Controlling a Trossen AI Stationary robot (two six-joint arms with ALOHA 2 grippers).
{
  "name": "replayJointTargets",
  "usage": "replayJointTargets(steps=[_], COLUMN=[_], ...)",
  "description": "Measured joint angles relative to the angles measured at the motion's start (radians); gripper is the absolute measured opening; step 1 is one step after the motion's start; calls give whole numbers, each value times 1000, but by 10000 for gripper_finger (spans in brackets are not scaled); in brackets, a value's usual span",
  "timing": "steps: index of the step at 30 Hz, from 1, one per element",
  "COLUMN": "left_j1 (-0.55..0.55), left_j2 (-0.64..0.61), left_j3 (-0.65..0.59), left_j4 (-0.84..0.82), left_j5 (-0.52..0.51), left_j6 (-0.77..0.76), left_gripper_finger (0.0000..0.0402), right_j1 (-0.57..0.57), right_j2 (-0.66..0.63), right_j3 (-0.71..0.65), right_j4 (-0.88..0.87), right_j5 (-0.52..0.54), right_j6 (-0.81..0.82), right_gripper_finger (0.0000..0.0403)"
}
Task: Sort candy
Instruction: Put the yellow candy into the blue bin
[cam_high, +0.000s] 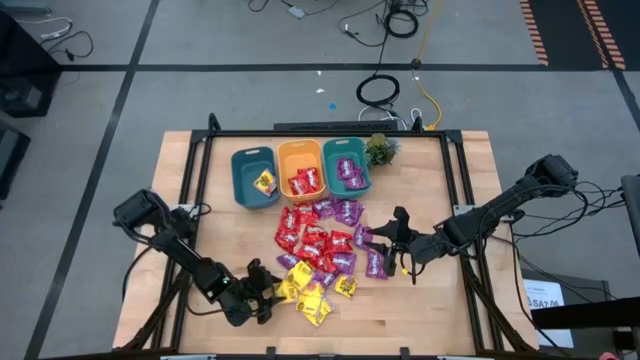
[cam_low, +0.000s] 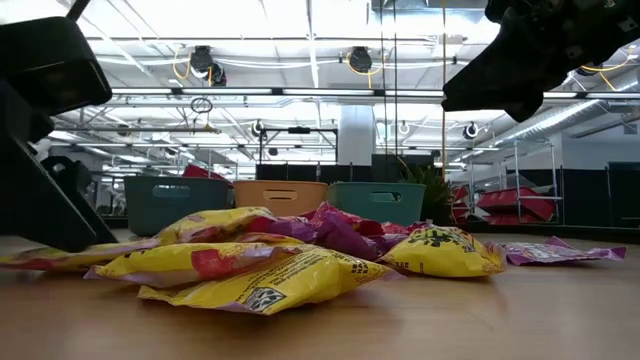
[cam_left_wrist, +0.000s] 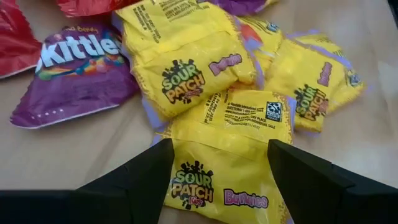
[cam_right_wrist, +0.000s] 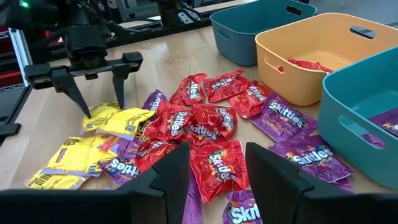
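A heap of candy packets (cam_high: 320, 245) lies mid-table: red (cam_right_wrist: 199, 121), purple (cam_right_wrist: 286, 121) and yellow (cam_high: 310, 295) ones. My left gripper (cam_high: 268, 292) is open at the heap's near left. It points down, with its fingers on either side of a yellow Sour Patch packet (cam_left_wrist: 217, 186) that lies flat on the table. It also shows in the right wrist view (cam_right_wrist: 104, 109). My right gripper (cam_high: 392, 240) is open and empty at the heap's right side. It hangs well above the table in the low view (cam_low: 520, 60), over red and purple packets (cam_right_wrist: 217, 168). My left gripper has its open fingers (cam_left_wrist: 143, 180) down at the two sides of the yellow packet's near end (cam_left_wrist: 217, 155), coming from above. The packet lies flat on the table. Whether the fingertips touch it, I cannot tell.
Three bins stand in a row at the far side. A teal one (cam_high: 243, 185) holds a yellow packet, an orange one (cam_high: 283, 165) holds red packets, and a teal one (cam_high: 330, 160) holds purple packets. A small green plant (cam_high: 380, 150) stands to their right. Bare wood lies near the front edge.
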Motion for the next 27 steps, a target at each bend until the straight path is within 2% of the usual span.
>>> replayJointTargets(steps=[5, 8, 11, 17, 18, 24, 27], left_j1=[0, 0, 1, -10, -13, -18, -16], left_j2=[12, 13, 13, 17, 16, -51, -125], left_j3=[-1, -2, -4, 26, 35, 72, 86], left_j4=[-6, -20, -31, -37, -38, -62, -123], left_j5=[-8, -13, -16, 10, 18, 121, 130], left_j6=[48, 56, 104, 178, 191, 259, 256], left_gripper_finger=[269, 237, 180, 36, 23, 22, 22], right_j1=[0, 0, 0, 0, 0, 0, 0], right_j2=[0, 0, 0, 0, 0, 0, 0], right_j3=[0, 0, 0, 0, 0, 0, 0], right_j4=[0, 0, 0, 0, 0, 0, 0], right_j5=[2, 2, 3, 2, 3, 3, 3], right_j6=[-3, -3, -2, -3, -3, -3, -3], right_gripper_finger=[146, 146, 146, 146, 146, 146, 146])
